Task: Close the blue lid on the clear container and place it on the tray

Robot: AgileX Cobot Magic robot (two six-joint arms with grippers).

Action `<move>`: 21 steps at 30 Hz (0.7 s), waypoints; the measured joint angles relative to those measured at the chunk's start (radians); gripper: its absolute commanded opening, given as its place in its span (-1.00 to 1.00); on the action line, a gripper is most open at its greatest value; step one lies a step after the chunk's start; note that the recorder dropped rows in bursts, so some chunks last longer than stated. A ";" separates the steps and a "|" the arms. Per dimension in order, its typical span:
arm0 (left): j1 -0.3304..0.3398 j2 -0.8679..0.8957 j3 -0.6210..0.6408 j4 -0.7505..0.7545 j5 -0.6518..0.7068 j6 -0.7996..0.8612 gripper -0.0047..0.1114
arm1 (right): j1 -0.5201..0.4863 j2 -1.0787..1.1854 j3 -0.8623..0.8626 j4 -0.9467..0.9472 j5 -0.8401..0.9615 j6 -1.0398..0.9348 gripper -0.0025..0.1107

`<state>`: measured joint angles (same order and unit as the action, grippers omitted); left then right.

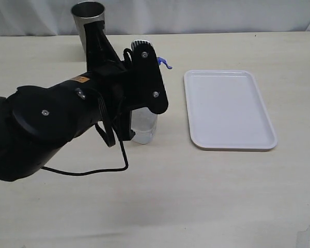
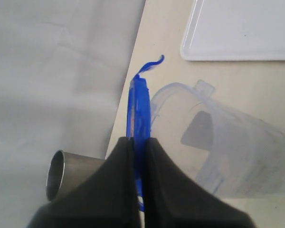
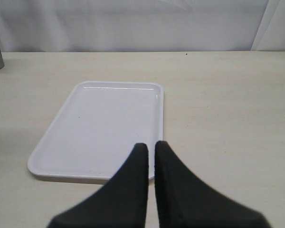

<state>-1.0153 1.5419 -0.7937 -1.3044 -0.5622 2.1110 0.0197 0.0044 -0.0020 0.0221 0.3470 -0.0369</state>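
My left gripper (image 2: 140, 139) is shut on the blue lid (image 2: 138, 114), which I see edge-on with one tab curling off its far end. The lid hangs just beside the open mouth of the clear container (image 2: 228, 152), apart from its rim. In the exterior view the container (image 1: 143, 128) stands upright, mostly hidden behind my left arm (image 1: 93, 103), and only a blue tab of the lid (image 1: 166, 63) pokes out. The white tray (image 1: 228, 108) lies to the container's right with nothing on it. My right gripper (image 3: 151, 145) is shut and holds nothing, facing the tray from a distance.
A grey steel cup (image 1: 88, 13) stands at the back of the table behind my left arm, and it also shows as the steel cup (image 2: 69, 173) in the left wrist view. A black cable (image 1: 93, 171) hangs in a loop from the arm.
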 measured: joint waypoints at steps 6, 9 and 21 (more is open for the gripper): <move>0.000 0.000 0.000 -0.037 0.033 0.000 -0.92 | 0.000 0.000 0.000 0.000 0.000 0.000 -0.87; 0.000 0.000 0.000 -0.037 0.062 0.000 -0.92 | 0.000 0.000 0.000 0.000 0.000 0.000 -0.87; 0.000 0.000 0.029 -0.025 0.060 0.000 -0.92 | 0.000 0.000 0.000 0.000 0.000 0.000 -0.87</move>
<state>-1.0153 1.5419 -0.7650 -1.3294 -0.5026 2.1110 0.0197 0.0044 -0.0020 0.0221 0.3470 -0.0369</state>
